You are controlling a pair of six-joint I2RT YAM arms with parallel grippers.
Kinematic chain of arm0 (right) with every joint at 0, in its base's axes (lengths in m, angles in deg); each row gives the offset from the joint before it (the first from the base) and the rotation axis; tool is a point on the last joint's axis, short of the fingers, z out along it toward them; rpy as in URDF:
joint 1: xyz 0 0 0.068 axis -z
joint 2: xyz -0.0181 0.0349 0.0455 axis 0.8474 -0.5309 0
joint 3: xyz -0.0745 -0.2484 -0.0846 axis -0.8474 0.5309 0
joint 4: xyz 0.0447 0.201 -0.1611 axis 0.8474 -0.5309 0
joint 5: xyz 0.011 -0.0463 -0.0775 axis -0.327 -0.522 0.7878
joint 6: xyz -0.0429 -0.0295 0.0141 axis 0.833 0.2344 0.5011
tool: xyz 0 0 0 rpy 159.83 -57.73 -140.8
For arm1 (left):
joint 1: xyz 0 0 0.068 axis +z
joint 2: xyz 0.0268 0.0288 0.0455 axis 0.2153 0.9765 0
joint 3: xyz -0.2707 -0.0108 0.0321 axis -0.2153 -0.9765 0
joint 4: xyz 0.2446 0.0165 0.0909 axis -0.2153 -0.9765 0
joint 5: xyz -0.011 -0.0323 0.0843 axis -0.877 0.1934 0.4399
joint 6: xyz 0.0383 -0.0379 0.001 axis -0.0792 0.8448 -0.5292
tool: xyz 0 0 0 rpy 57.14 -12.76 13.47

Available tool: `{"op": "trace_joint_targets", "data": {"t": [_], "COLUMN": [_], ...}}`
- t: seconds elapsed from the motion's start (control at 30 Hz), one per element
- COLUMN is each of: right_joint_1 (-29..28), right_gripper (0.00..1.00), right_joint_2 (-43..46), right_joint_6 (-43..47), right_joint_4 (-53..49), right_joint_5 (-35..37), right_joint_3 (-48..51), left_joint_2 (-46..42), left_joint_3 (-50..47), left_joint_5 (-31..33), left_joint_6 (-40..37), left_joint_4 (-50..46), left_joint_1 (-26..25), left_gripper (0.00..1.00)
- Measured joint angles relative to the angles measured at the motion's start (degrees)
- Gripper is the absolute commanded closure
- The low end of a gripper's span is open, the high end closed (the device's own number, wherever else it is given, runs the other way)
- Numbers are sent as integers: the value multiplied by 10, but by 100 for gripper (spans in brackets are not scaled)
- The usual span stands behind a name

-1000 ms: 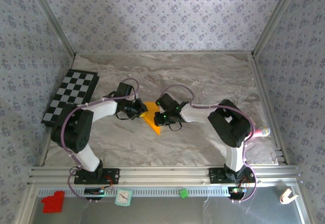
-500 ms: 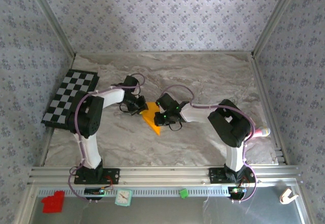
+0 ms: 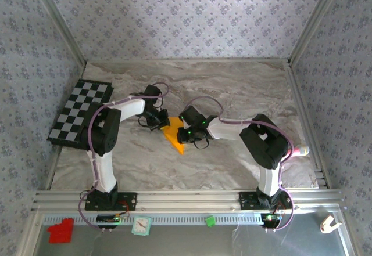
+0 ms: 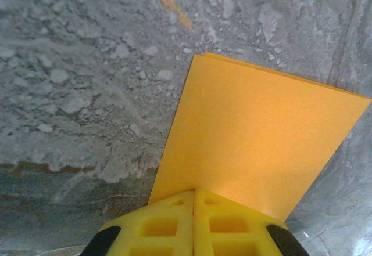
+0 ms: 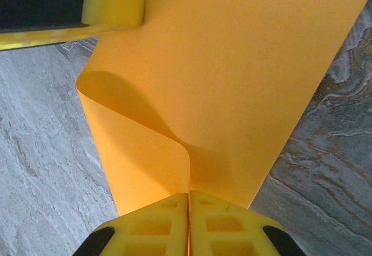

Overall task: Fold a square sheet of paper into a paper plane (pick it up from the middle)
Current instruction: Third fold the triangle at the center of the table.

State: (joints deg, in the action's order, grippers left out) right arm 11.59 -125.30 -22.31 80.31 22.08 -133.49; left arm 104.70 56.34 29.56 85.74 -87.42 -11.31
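Left claw [image 4: 193,201] and right claw [image 5: 189,201] clamp the paper [image 3: 174,135] at frame centre, loosely doubled over; apparently some plane folds are made already.

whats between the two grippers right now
The orange sheet of paper fills the gap between the left gripper and the right gripper. Each is shut on an edge of it. The top view shows this.

The paper [image 4: 256,145] is smooth and matt, the tabletop [image 4: 75,82] veined stone-look.
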Motion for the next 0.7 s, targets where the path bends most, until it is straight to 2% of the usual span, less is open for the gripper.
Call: {"op": "trace_joint_targets", "data": {"t": [0.57,0.7], "right_joint_1": [0,0], "right_gripper": [92,92], "right_joint_2": [-2,-4], "right_joint_6": [0,0], "right_joint_4": [-9,-10], "right_joint_5": [7,6], "right_joint_3": [0,0], "left_joint_2": [2,2], "left_joint_3": [5,8], "left_joint_5": [4,4], "left_joint_6": [-6,-7], "left_joint_4": [-7,-8], "left_joint_1": [-2,-3], "left_gripper": [93,90]}}
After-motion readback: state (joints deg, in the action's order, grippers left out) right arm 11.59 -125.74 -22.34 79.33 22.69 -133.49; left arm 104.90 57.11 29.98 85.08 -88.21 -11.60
